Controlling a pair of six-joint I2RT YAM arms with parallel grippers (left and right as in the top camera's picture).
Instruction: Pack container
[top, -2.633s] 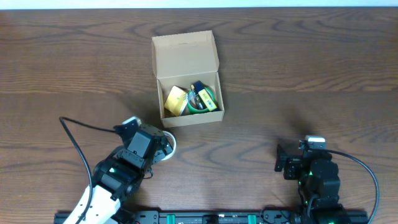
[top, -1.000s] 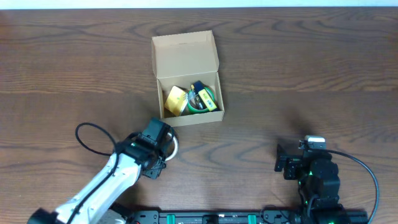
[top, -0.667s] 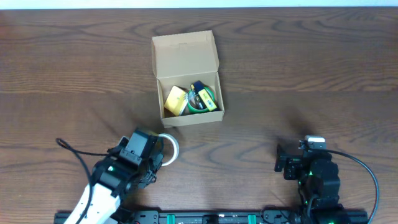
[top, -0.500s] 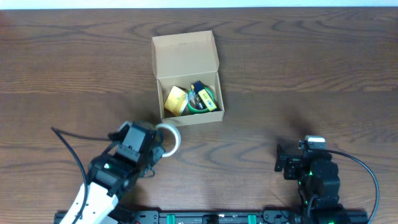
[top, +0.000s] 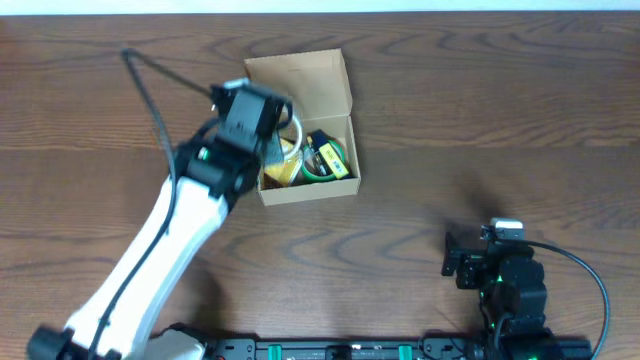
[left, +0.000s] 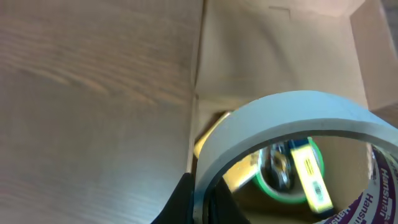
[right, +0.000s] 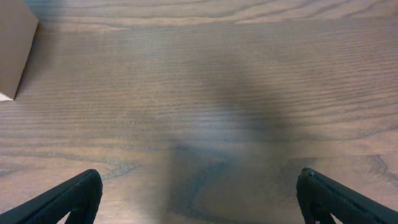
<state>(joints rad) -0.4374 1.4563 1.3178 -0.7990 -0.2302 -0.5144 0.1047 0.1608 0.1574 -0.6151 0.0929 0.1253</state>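
Note:
The container (top: 298, 84), a tan cardboard box with its flap lid open, stands at the table's middle back. Inside lie a green tape roll (top: 331, 160), a yellow pad (top: 284, 166) and a yellow-labelled item (left: 309, 179). My left gripper (left: 200, 203) is shut on the rim of a white tape roll (left: 292, 116). It holds the roll (top: 296, 128) over the left part of the box's opening. My right gripper (right: 199, 202) stands wide open and empty, low over bare wood at the front right.
The left arm (top: 175, 225) reaches diagonally from the front left to the box. The right arm (top: 505, 280) rests near the front edge. A corner of the box (right: 13, 50) shows at the right wrist view's top left.
The left arm has lifted the white tape roll from the table in front of the box and carried it away from the front edge to above the box. The right arm has not moved.

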